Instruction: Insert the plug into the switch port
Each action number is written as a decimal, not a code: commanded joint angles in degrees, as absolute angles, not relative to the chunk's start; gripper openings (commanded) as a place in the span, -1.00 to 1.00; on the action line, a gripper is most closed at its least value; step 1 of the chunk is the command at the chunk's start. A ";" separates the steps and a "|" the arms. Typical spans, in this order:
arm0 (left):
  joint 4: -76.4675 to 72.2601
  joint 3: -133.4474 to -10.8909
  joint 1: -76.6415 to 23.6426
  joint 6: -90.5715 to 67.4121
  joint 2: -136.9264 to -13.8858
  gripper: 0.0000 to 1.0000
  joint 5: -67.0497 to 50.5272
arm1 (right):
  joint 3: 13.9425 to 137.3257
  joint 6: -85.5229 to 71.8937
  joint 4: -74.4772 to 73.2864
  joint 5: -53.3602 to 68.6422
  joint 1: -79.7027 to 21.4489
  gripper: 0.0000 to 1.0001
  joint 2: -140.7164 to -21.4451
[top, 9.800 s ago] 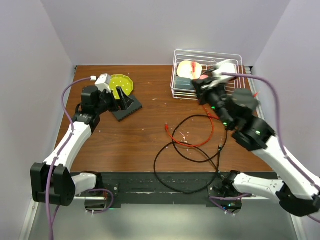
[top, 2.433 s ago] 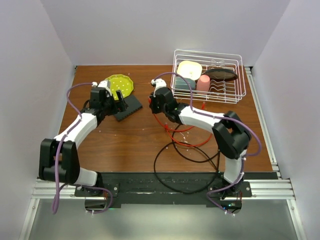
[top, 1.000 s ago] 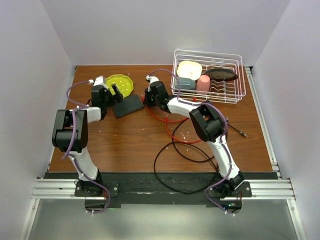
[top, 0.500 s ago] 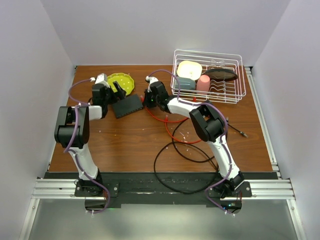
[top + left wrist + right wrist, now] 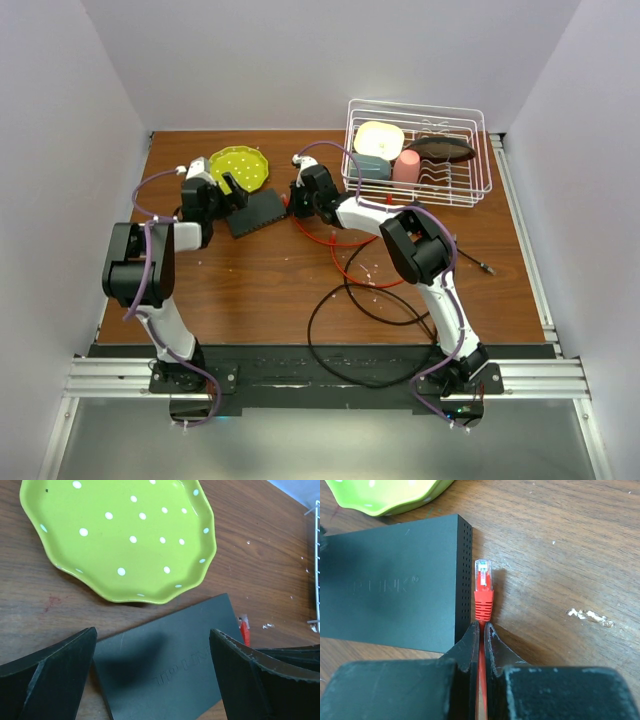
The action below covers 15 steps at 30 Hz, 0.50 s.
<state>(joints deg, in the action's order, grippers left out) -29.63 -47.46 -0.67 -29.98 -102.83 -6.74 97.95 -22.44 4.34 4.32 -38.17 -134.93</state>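
The switch (image 5: 255, 211) is a flat matte-black box lying beside the plate; it also shows in the left wrist view (image 5: 170, 665) and the right wrist view (image 5: 390, 600). Its port row is along the near long side; only a vented short side faces the plug. The red plug (image 5: 483, 592) with a clear tip lies along that side, close to it and outside the box. It also shows in the left wrist view (image 5: 243, 630). My right gripper (image 5: 481, 626) (image 5: 297, 200) is shut on the red cable just behind the plug. My left gripper (image 5: 152, 631) (image 5: 228, 190) is open, its fingers straddling the switch from above.
A yellow-green dotted plate (image 5: 240, 167) (image 5: 120, 535) lies just beyond the switch. A white wire rack (image 5: 417, 101) with dishes stands at the back right. The red cable (image 5: 370, 283) and a black cable (image 5: 330, 360) loop over the table's middle and front.
Both arms came in to the switch, the right one bringing the red plug from the rack side to the switch's right end. In the last second they shifted only slightly.
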 commanded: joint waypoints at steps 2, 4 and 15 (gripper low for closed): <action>-30.59 -52.03 -0.53 -31.11 -108.89 1.00 -9.66 | 97.38 -21.01 3.96 6.41 -38.23 -1.00 -131.75; -30.41 -52.21 -0.53 -31.81 -109.51 1.00 -11.86 | 97.65 -20.40 3.43 7.20 -38.32 -1.00 -131.75; -32.26 -39.49 -1.14 -35.41 -101.35 0.99 -18.98 | 94.14 -16.96 0.79 5.72 -42.27 -1.00 -128.59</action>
